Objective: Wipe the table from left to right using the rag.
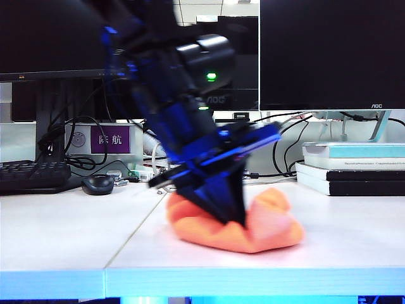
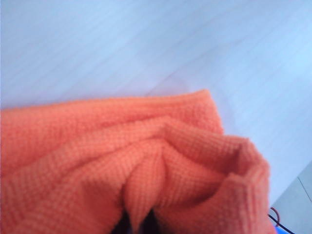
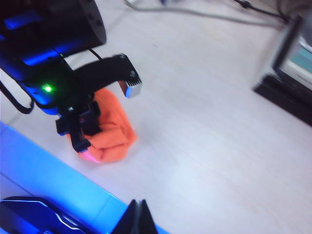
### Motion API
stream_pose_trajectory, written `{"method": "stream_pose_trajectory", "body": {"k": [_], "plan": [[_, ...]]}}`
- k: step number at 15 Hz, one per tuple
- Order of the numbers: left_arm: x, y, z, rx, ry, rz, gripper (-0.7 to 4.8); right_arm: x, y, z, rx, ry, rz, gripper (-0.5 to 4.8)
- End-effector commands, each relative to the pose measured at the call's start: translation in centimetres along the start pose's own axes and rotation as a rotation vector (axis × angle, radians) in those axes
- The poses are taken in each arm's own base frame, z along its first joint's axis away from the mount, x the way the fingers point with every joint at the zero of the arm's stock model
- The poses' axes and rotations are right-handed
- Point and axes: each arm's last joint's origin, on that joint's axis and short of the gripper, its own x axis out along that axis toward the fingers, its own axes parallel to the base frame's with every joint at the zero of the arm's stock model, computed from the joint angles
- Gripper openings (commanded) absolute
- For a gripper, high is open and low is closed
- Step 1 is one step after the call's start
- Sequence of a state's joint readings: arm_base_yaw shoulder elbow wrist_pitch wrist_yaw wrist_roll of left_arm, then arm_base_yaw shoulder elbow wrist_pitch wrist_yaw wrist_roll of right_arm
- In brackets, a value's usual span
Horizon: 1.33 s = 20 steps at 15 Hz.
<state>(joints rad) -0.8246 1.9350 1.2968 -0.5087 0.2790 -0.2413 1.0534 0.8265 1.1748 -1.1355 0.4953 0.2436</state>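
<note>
Orange rag [image 1: 253, 228], a soft fuzzy microfibre cloth bunched into rounded folds, sits pinched in the left gripper [image 1: 229, 215], whose black jaws are shut on a raised fold of it and press it down onto the wide flat white table [image 1: 57, 228]. In the left wrist view the cloth [image 2: 122, 161] fills most of the picture, with only a dark hint of the fingertips at its lower edge. The right gripper [image 3: 138, 214] is closed and empty, and hangs off the table's blue-lit front edge, looking across at the left arm and the rag [image 3: 112, 131].

As for progress, the rag lies just right of the thin seam between the two panels, near the front edge and about midway along it. Judging from that, the left panel seems to be behind the cloth and the right panel is yet to be wiped, so roughly half the stroke looks done; no wet or cleaned trace shows to confirm this.

The rag's long axis runs along the front edge, left to right, with its bulkier, higher lobe pointing toward the right end of the table, where a stack of books [image 1: 354, 168] sits near the back edge.
</note>
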Motion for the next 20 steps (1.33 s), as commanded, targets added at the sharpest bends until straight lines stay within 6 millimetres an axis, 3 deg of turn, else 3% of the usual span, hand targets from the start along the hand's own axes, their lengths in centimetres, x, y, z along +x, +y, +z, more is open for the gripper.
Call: {"method": "stream_pose_trajectory", "body": {"k": [1,12,20], "plan": [[0.9,-0.9,0.7,0.010,0.011,-0.004,-0.06,-0.5,-0.4,-0.4,0.015,-0.002,-0.028,-0.01],[5.2,-5.5,3.9,0.069,0.026,-0.107,-0.06,-2.1,-2.0,-2.0,0.063,0.004,-0.119,-0.01],[6.4,-8.0,6.7,0.092,-0.017,-0.166,-0.06,-2.8,-2.8,-3.1,0.061,0.023,-0.194,-0.01]]}}
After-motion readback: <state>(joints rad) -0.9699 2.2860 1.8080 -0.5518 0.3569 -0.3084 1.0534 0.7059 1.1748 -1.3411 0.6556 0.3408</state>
